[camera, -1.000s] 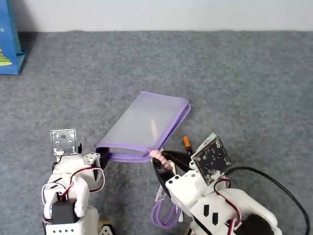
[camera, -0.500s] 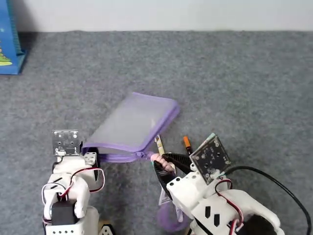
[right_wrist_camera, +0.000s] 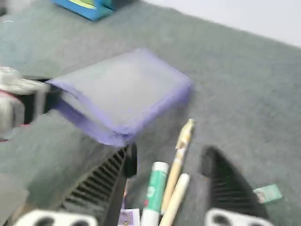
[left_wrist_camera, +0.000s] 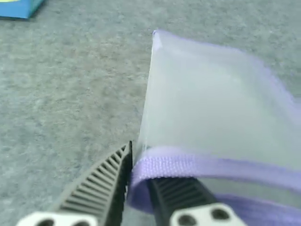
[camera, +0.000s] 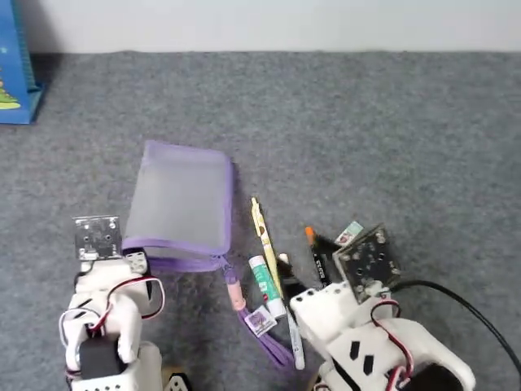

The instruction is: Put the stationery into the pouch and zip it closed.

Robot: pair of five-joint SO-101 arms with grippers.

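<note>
A translucent purple pouch [camera: 181, 199] lies on the grey carpet at centre left. My left gripper [left_wrist_camera: 138, 170] is shut on the pouch's purple edge band at its near corner [camera: 140, 259]. A pink zipper pull [camera: 235, 293] and a purple strap [camera: 269, 340] trail from the pouch's other near corner. To the right of the pouch lie a yellow pen [camera: 262, 235], a green-and-white glue stick [camera: 265, 285], a white pen [camera: 292, 330] and an orange-tipped black marker [camera: 316, 251]. My right gripper [right_wrist_camera: 170, 155] stands open high above the glue stick [right_wrist_camera: 153, 193] and pens, holding nothing.
A small green item [camera: 352, 232] lies by the right arm's camera board. A blue box [camera: 15, 73] stands at the far left edge. A white wall [camera: 277, 24] borders the carpet at the back, with open carpet to the right.
The left arm has dragged the pouch leftward and turned it. The right gripper has let go of the pink zipper pull and drawn back, uncovering the pens and glue stick.
</note>
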